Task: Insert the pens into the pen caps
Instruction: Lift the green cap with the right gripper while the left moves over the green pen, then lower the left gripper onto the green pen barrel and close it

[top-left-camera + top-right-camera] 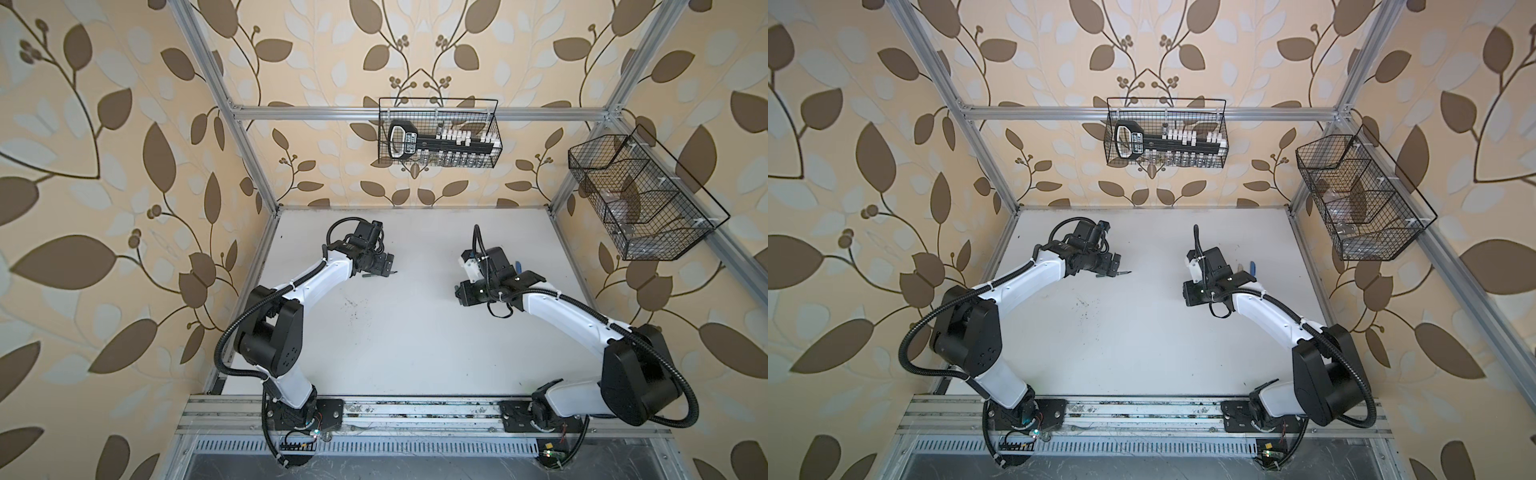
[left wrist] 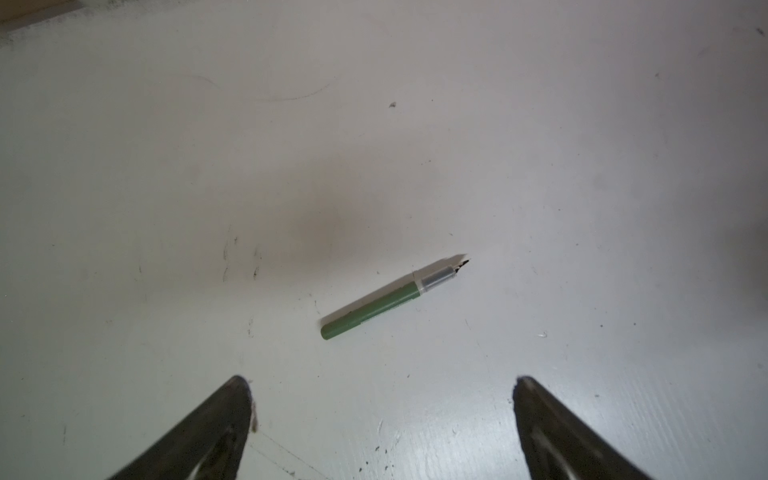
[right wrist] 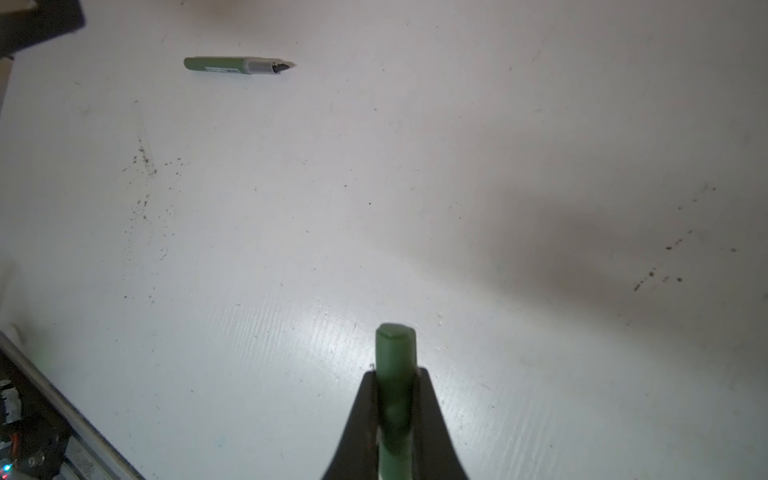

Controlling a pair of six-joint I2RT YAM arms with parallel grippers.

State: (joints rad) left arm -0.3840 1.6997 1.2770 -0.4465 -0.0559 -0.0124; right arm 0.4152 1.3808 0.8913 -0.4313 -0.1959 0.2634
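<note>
Progress: no pen visibly capped yet. Right tool (image 3: 395,376) clamps the green cap (image 3: 395,347); left tool (image 2: 382,380) gapes wide, empty, by the green pen (image 2: 374,305); the rest apparently hidden.

The green pen (image 2: 374,305) lies flat and uncapped on the white table (image 2: 166,166), with a clear collar and a dark pointed tip. It is well apart from the right gripper (image 3: 395,376), to its left in both top views, where both its ends show beside the left gripper. The green cap (image 3: 395,345), short and stubby, is clamped in that gripper, one end sticking out past the fingertips. A blue piece (image 1: 1251,266), pen or cap unclear, lies near that gripper
</note>
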